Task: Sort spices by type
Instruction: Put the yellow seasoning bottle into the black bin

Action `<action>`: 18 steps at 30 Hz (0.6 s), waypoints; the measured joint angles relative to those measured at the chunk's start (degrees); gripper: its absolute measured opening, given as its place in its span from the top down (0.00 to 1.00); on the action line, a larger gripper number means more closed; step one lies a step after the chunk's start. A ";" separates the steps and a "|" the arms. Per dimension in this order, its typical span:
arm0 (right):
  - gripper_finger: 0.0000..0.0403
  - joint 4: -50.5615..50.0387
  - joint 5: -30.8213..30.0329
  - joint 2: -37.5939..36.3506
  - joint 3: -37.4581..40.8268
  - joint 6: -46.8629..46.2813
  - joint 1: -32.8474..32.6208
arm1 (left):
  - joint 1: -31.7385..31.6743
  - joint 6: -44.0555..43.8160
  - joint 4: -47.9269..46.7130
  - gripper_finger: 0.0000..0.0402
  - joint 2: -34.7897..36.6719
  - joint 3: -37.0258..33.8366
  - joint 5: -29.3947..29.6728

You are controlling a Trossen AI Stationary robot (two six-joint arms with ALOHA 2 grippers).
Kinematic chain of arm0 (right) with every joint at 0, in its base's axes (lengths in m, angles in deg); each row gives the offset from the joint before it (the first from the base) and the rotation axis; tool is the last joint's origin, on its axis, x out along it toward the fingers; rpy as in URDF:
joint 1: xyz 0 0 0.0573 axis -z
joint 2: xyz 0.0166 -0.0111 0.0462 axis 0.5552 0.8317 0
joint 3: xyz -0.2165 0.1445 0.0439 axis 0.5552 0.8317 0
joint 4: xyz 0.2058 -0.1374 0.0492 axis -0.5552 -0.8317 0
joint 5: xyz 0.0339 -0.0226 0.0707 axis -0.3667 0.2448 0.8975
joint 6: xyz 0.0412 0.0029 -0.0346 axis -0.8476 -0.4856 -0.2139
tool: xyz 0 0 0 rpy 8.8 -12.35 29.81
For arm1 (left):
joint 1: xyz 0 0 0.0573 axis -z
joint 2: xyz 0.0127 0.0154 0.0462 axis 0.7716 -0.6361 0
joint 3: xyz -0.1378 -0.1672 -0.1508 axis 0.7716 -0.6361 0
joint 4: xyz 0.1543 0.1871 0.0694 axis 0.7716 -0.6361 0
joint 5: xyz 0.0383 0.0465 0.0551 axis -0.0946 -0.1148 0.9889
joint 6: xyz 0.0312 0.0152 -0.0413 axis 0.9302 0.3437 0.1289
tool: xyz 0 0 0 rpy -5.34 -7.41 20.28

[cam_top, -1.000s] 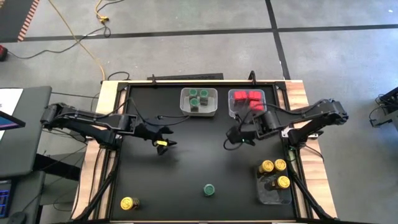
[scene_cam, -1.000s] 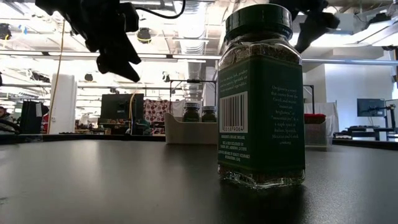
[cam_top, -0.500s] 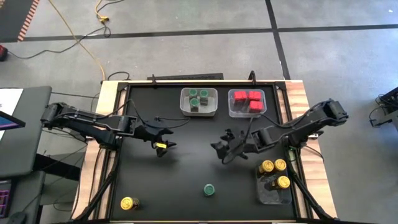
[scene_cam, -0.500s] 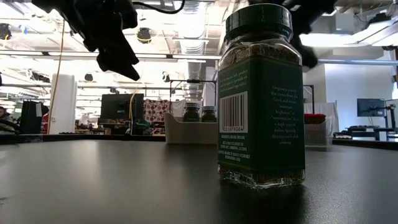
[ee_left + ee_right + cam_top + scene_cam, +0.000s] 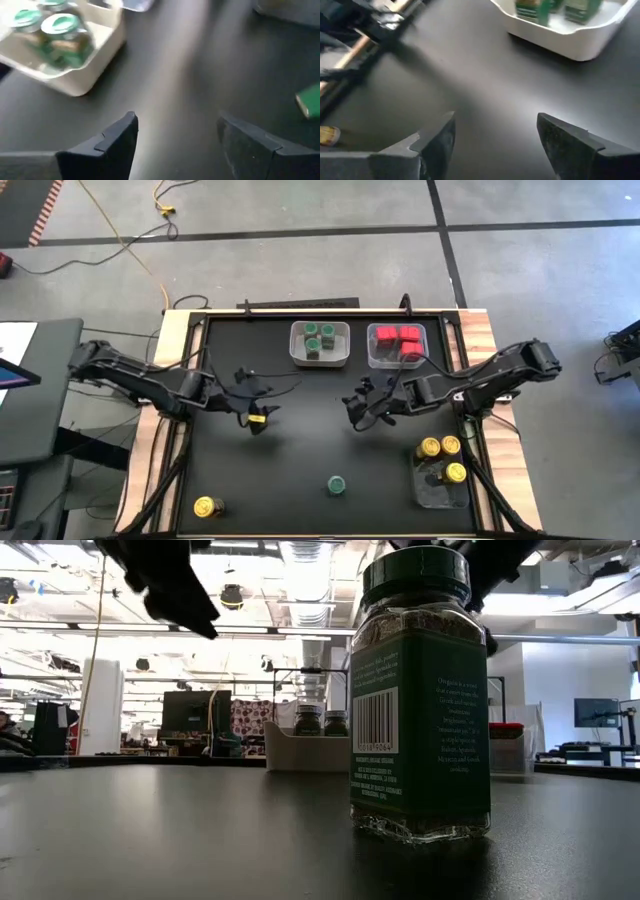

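A lone green-lidded spice jar (image 5: pixel 337 485) stands upright on the black table near its front edge; it fills the low view (image 5: pixel 420 700). A yellow-lidded jar (image 5: pixel 207 507) stands at the near left corner. My left gripper (image 5: pixel 259 416) hovers open over the table's left middle, with nothing between its fingers (image 5: pixel 175 125). Over the right middle my right gripper (image 5: pixel 356 412) is open too, with bare table between its fingers (image 5: pixel 495 122). Both hang above the table, far of the green jar.
At the back stand a white bin (image 5: pixel 296 330) with green-lidded jars and a clear bin (image 5: pixel 372 360) with red boxes. A clear bin (image 5: pixel 425 495) at the near right holds yellow-lidded jars. Bare black table lies between the two grippers.
My right gripper has swung down from beside the red bin toward the table's middle and tipped forward. My left gripper has risen a little and turned. The jars have not moved.
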 joint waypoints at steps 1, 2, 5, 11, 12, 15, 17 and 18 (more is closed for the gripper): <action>0.25 -1.56 0.00 -0.56 0.00 0.43 0.01 | 0.57 -2.47 -1.75 0.38 0.00 1.16 1.47; 0.25 -3.44 0.02 -1.42 0.00 1.15 0.02 | 0.91 -5.05 -3.67 0.38 0.00 2.26 2.38; 0.25 -9.56 0.09 -5.02 0.00 3.35 0.02 | 1.83 -13.38 -8.70 0.40 0.03 4.56 3.01; 0.25 -24.93 0.16 -14.88 0.00 6.09 -1.04 | 5.13 -24.52 -11.48 0.42 -4.84 8.98 4.24; 0.25 -27.12 0.17 -16.52 0.00 6.27 -1.38 | 5.57 -26.12 -11.79 0.42 -6.46 10.33 4.89; 0.25 -32.71 0.17 -20.92 0.05 7.29 -2.49 | 6.35 -31.25 -16.54 0.42 -12.34 15.23 5.96; 0.25 -33.56 0.17 -23.80 1.15 8.81 -3.27 | 6.56 -35.75 -19.56 0.43 -16.43 19.07 6.06; 0.25 -33.76 0.17 -25.24 1.95 9.63 -3.47 | 6.63 -37.95 -21.19 0.43 -18.25 20.98 6.08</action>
